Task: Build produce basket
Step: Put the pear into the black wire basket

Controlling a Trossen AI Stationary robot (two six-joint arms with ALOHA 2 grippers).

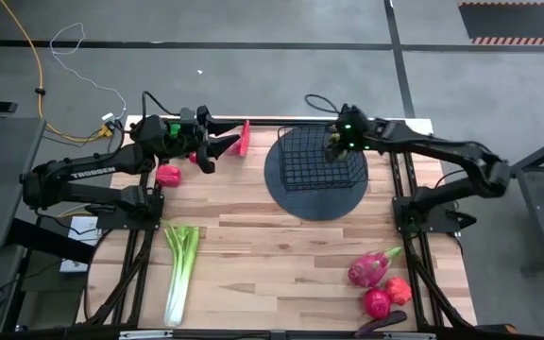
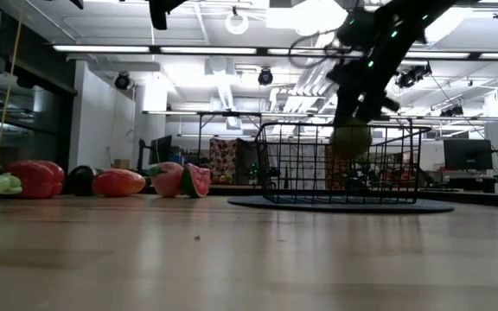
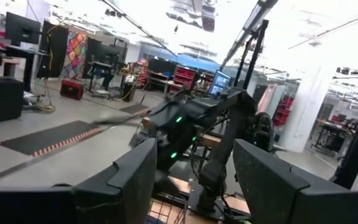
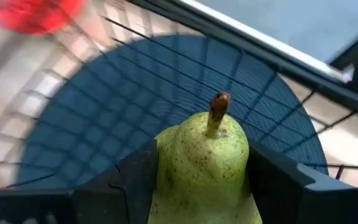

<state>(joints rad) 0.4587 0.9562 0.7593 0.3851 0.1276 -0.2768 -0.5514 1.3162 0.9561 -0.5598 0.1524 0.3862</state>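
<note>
The black wire basket (image 1: 324,156) stands on its dark round base (image 1: 296,194) at the table's far middle. My right gripper (image 4: 201,163) is over the basket's far right part, opening around a green pear (image 4: 201,162), which the low view shows at rim height (image 2: 350,138). My left gripper (image 1: 223,146) hovers open at the far left and points toward the basket with nothing between its fingers (image 3: 135,180). Celery (image 1: 179,269) lies near the left. A dragon fruit (image 1: 371,267), red round pieces (image 1: 378,302) and an eggplant (image 1: 381,324) lie near the right. My right gripper has the pear between its two fingers (image 4: 272,180). The fingers slant down from the table's right side. The pear's stem (image 4: 217,109) points up, away from the basket floor. The pear hangs clear of that floor.
A red watermelon slice (image 1: 244,137) lies just ahead of the left gripper, and a red pepper (image 1: 168,175) lies below that arm. Bare wood spreads across the table's middle and near side.
</note>
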